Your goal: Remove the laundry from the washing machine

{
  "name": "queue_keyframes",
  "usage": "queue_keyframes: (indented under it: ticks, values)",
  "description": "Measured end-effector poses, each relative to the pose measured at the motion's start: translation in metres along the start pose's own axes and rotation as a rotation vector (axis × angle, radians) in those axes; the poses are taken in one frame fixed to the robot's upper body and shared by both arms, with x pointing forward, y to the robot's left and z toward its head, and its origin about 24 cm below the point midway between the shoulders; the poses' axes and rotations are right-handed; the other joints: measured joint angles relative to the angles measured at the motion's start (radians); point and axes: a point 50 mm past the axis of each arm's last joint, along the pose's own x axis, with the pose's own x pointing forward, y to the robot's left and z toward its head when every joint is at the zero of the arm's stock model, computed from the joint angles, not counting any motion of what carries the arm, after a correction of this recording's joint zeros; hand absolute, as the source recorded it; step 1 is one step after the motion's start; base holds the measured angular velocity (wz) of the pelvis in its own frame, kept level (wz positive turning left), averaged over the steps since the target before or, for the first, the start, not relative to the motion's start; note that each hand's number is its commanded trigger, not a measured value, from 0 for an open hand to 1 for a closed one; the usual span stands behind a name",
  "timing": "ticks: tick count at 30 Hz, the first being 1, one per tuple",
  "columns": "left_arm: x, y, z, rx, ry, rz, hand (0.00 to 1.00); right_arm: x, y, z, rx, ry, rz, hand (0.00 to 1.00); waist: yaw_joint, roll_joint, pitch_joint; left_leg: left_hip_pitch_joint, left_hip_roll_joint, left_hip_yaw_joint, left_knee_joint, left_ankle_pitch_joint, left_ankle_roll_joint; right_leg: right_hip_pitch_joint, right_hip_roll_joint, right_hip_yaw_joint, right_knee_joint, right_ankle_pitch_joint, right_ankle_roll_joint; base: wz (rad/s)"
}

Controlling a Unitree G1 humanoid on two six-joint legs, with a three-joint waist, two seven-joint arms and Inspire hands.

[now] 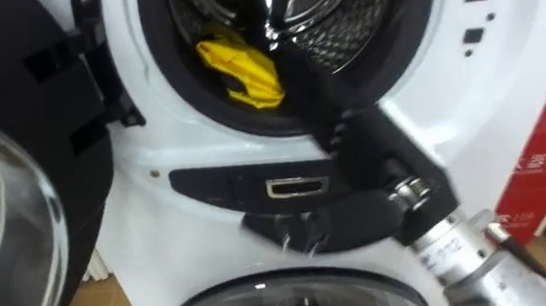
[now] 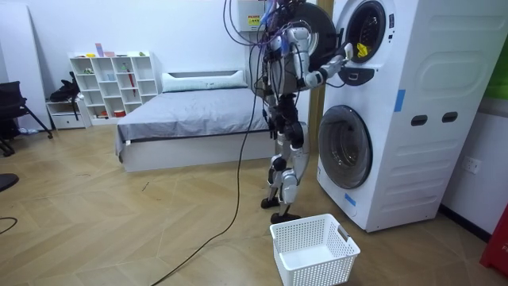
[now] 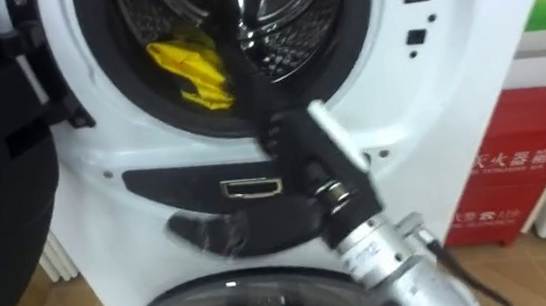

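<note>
Washer drum (image 1: pixel 342 31), yellow garment (image 1: pixel 240 71) inside, right hand (image 1: pixel 298 78) seemingly just beside it

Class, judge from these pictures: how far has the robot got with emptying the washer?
Done: the door of the upper washing machine stands open. In hand: the right robot hand reaches into the drum beside the yellow cloth; its grip is unclear. Left: lifting the cloth out; the white basket on the floor looks empty.

White characters mark the red box (image 3: pixel 515 165), too blurred to read.
</note>
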Motion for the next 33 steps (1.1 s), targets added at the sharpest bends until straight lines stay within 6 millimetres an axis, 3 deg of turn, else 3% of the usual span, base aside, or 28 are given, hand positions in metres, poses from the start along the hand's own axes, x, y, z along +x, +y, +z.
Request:
queue_keyframes:
  ticks: [5,8,12,18,33]
  values:
    - [0.000,-0.001,0.000,-0.009,0.000,-0.005,0.00,0.002,0.015,-0.003,0.029,0.006,0.115,0.00,0.023,-0.005,0.0010,-0.007,0.000,-0.008,-0.001,0.000,0.000,0.009,-0.002,-0.018,-0.027,0.001,0.002,0.08]
    - [0.000,-0.002,0.002,-0.001,-0.004,-0.008,0.00,0.003,0.021,-0.005,0.042,0.014,0.154,0.00,0.034,-0.009,0.0055,-0.008,-0.001,-0.011,-0.002,0.000,0.000,0.009,-0.002,-0.020,-0.031,-0.001,0.003,0.02]
    - [0.001,-0.002,0.005,0.013,-0.012,-0.009,0.00,0.004,0.023,-0.006,0.048,0.018,0.169,0.00,0.043,-0.015,0.0122,-0.008,-0.001,-0.014,-0.006,0.000,0.000,0.010,-0.003,-0.022,-0.031,-0.005,0.003,0.02]
    - [0.001,-0.002,0.007,0.023,-0.020,0.000,0.00,0.005,0.023,-0.005,0.043,0.016,0.167,0.00,0.040,-0.020,0.0140,-0.007,-0.010,-0.030,-0.009,0.000,0.000,0.009,-0.004,-0.022,-0.033,-0.011,0.007,0.05]
    - [-0.001,0.004,-0.009,-0.071,0.018,0.028,0.00,0.012,-0.032,0.039,-0.173,-0.134,-0.142,0.00,0.012,-0.033,0.0177,0.009,-0.016,-0.033,-0.009,-0.001,0.001,0.039,-0.009,-0.029,-0.048,-0.016,0.013,0.01]
